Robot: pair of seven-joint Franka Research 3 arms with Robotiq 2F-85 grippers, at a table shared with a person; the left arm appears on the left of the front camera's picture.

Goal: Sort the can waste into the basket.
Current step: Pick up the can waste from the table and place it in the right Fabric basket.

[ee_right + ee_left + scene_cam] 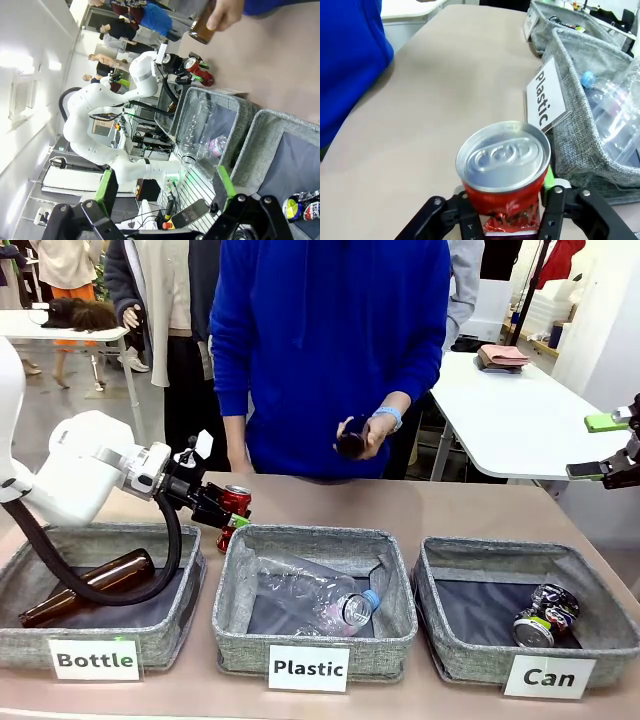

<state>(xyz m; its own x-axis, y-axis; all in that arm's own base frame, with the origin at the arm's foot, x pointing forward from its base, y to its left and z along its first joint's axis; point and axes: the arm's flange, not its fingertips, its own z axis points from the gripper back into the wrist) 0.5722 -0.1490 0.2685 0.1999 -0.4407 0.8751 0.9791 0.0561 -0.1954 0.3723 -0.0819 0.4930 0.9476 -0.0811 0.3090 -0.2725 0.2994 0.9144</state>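
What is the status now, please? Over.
Left gripper shut on red can, right gripper open. Dark can already in Can basket. Plastic basket lies between red can and Can basket; person's hand holds brown bottle.

Three baskets are counted: Bottle point(30, 635), Plastic point(232, 590), Can point(470, 665). Two cans are seen, red can point(236, 502) and dark can point(545, 615); two brown bottles point(95, 583) point(352, 440); plastic bottles point(310, 600) cannot be counted.

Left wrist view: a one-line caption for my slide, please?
Left tool grips the red can beside the Plastic basket.
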